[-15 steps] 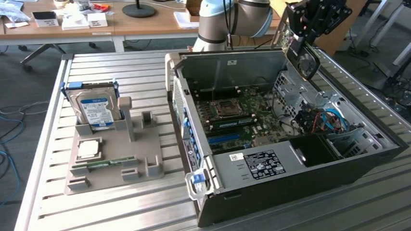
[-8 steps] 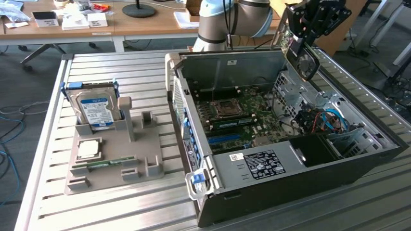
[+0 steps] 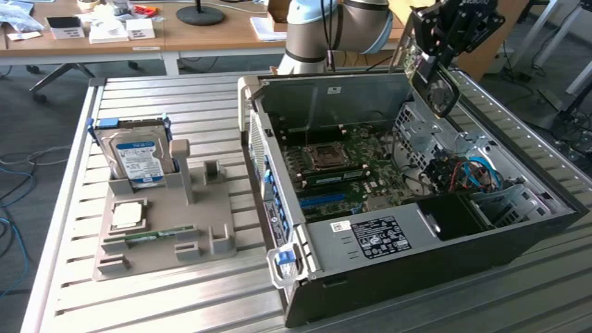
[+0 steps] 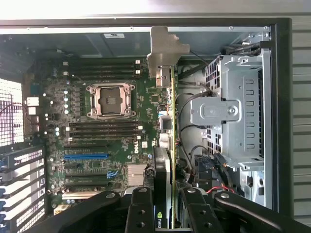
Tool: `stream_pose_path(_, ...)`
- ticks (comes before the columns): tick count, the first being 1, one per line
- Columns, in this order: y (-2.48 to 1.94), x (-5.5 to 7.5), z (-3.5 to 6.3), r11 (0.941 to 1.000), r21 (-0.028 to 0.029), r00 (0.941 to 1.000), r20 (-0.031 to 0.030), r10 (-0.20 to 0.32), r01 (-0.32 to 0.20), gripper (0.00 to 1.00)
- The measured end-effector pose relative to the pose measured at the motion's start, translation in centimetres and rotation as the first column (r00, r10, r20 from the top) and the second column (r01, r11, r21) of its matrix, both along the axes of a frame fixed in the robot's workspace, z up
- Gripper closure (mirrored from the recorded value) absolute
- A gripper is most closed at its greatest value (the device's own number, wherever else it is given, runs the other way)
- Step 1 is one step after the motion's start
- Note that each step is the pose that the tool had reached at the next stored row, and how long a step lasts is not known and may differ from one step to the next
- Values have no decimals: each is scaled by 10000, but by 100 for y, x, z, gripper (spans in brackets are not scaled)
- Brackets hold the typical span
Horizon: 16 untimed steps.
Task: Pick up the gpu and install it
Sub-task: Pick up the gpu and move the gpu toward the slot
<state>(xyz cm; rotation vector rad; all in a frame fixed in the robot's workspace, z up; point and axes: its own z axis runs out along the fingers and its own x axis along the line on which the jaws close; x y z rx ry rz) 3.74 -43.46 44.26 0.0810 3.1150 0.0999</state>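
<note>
Right up close, the black two-fingered gripper (image 4: 167, 208) has its fingers (image 4: 141, 213) pinching the gpu (image 4: 164, 170), a thin flat card seen edge-on, black on one face with a green board edge. It's held clear above the open case, not seated. At the card's far end sits its silvery metal bracket (image 4: 165, 48). Beyond it lies the green motherboard (image 4: 121, 131), with the square metal processor socket (image 4: 108, 100) and a blue expansion slot (image 4: 86, 156) off to one side, and a grey perforated drive cage (image 4: 238, 111) on the other. Out past the black computer case (image 3: 416, 243), toward the exterior view's left, a grey moulded tray (image 3: 166, 236) holds a silver blue-labelled hard drive (image 3: 137, 156).
</note>
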Motion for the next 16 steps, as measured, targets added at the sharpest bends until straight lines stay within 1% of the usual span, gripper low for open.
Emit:
stream_pose_path(5,0,0,-89,10000,-1,10000,-1,0,0,73)
stream_pose_path(10,0,0,-155,10000,-2,10000,-1,0,0,73)
stream_pose_path(16,0,0,-164,10000,-2,10000,-1,0,0,73)
